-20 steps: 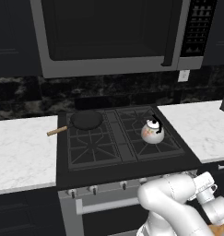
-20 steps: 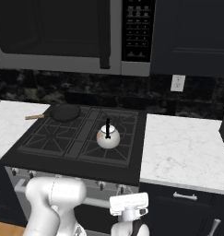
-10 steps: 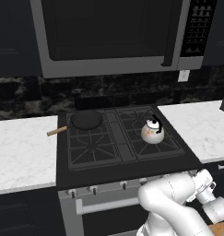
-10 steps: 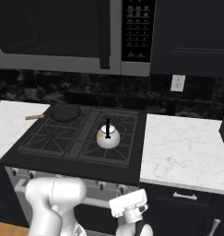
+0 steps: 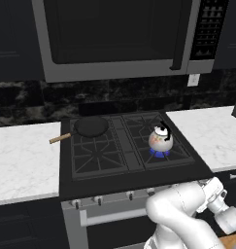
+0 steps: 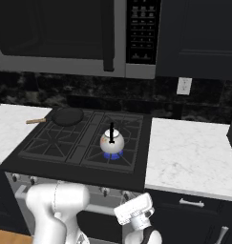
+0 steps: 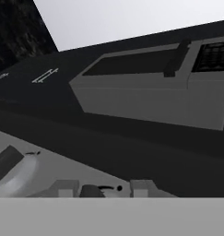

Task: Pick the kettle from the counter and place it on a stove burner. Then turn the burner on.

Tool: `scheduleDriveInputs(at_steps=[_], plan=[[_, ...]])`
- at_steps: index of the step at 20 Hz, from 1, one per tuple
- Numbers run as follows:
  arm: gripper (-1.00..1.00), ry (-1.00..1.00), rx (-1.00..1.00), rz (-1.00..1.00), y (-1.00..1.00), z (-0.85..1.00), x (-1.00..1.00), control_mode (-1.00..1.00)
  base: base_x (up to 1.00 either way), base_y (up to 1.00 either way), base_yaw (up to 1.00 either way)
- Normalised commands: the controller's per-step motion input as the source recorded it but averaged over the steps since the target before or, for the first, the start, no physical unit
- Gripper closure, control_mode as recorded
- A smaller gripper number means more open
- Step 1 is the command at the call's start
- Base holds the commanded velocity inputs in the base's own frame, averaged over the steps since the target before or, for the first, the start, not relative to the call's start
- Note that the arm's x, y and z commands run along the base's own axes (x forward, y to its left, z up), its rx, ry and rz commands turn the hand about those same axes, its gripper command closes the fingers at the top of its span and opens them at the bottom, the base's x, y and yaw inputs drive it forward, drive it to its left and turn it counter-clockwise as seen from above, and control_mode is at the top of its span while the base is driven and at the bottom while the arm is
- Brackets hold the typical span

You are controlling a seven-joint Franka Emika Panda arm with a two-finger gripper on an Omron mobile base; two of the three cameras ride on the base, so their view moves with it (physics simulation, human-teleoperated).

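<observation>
- The kettle (image 5: 161,139) sits upright on the front right stove burner (image 5: 164,151), with a blue flame ring showing under its belly (so both halves of the task look done, judging from how things lie).
- From the right base view the same kettle (image 6: 111,139) stands on the grate, black handle arched over the lid, well apart from the white marble counter (image 6: 194,157).
- The black pan (image 5: 91,126) with its wooden handle lies on the back left burner, well apart from the kettle.
- The gripper (image 6: 134,214) is up at the knob row (image 5: 112,197), at the right-hand knob; I cannot tell whether its fingers are spread or closed.
- The step in hand seems to be leaving the knob: draw the hand straight away from the stove front, without brushing a neighbouring knob or turning this one back.
</observation>
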Motion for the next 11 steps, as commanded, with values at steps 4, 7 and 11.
scheduleDriveInputs(at_steps=[4, 7, 11], plan=[[1.0, -0.17, -0.19, 0.12, 0.07, 0.0, 0.0, -1.0, 0.0, 0.0, 0.0], [1.0, -0.08, -0.11, 0.11, 0.0, 0.0, -0.12, -1.0, 0.0, 0.0, 0.0], [1.0, -0.15, -0.08, 0.12, -0.01, 0.0, -0.55, -1.0, 0.0, 0.0, 0.0]])
